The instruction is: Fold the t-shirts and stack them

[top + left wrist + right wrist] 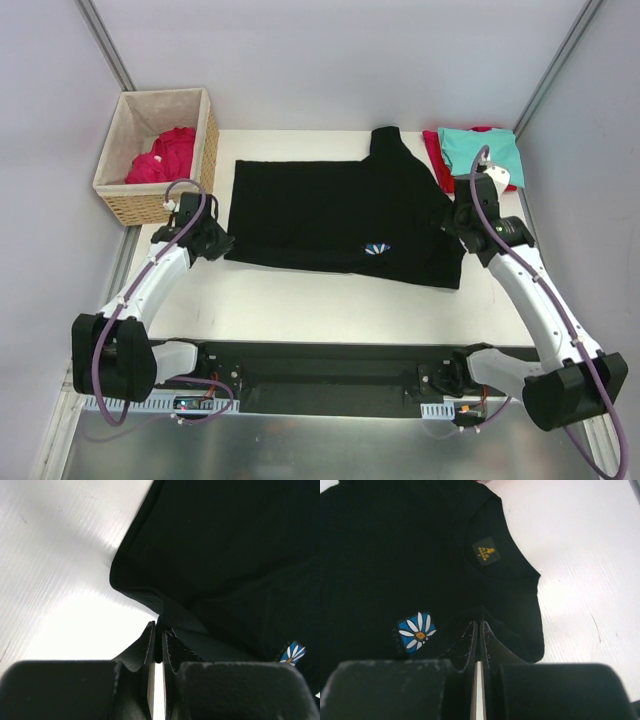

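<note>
The black t-shirt (340, 215) lies spread across the middle of the worktop (330, 300), its white-blue flower print (377, 249) facing up close to the near edge. The left fingers (150, 647) are pinched together on a fold of cloth at the shirt's near-left corner. The right fingers (470, 640) are likewise closed on black cloth at the shirt's right side, just beside the collar. At the far right corner a teal shirt (480, 150) rests on a red shirt (433, 160). A crimson-pink shirt (165, 158) sits bunched inside the wicker basket (118, 205) at far left.
</note>
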{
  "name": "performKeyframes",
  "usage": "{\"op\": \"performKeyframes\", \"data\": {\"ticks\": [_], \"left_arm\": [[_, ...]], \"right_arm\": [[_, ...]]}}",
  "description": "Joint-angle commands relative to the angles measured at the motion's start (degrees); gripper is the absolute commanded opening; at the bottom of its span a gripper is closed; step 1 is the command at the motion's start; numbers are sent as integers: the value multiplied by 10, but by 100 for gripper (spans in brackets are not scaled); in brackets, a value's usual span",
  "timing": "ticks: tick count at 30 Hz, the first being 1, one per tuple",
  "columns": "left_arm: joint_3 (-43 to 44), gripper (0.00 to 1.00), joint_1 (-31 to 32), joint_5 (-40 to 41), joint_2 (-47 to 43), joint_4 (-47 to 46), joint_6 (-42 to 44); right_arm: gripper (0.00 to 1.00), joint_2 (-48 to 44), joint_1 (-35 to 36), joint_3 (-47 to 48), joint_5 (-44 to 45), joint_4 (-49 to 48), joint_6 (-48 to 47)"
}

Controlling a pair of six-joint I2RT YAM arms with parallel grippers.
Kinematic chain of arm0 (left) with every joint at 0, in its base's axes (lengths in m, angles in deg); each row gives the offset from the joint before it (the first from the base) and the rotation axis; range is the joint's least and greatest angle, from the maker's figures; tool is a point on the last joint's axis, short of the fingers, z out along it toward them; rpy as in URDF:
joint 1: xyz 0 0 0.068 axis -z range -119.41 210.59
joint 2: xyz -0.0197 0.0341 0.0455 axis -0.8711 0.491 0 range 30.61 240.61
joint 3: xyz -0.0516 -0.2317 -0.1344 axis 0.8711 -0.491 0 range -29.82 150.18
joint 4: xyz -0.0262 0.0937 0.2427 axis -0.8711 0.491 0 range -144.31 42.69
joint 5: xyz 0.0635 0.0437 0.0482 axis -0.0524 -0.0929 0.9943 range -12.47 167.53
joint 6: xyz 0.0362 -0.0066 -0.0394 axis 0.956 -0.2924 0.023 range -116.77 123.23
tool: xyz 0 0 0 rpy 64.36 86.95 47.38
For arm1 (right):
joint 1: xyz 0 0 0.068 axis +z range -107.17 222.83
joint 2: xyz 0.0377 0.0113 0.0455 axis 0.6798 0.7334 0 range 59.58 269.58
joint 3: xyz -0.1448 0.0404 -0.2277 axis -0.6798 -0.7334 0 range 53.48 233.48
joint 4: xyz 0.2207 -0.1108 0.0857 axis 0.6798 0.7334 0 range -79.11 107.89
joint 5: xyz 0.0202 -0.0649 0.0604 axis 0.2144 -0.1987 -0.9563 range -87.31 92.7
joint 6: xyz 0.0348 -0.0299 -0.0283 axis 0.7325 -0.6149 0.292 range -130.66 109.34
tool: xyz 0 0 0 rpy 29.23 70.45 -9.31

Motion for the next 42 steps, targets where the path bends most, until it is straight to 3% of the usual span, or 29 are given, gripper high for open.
{"op": "performKeyframes", "data": {"ticks": [1,17,42], "left_arm": [[32,0,-9,15,17,-20,17],[28,0,-16,6,45,-35,21],[35,0,-37,7,69,-43,18]], "right_arm": [[1,27,-2,48,-29,-41,-15],[1,148,-3,141,-76,-68,-27],[1,233,13,213,-97,-63,-43]]}}
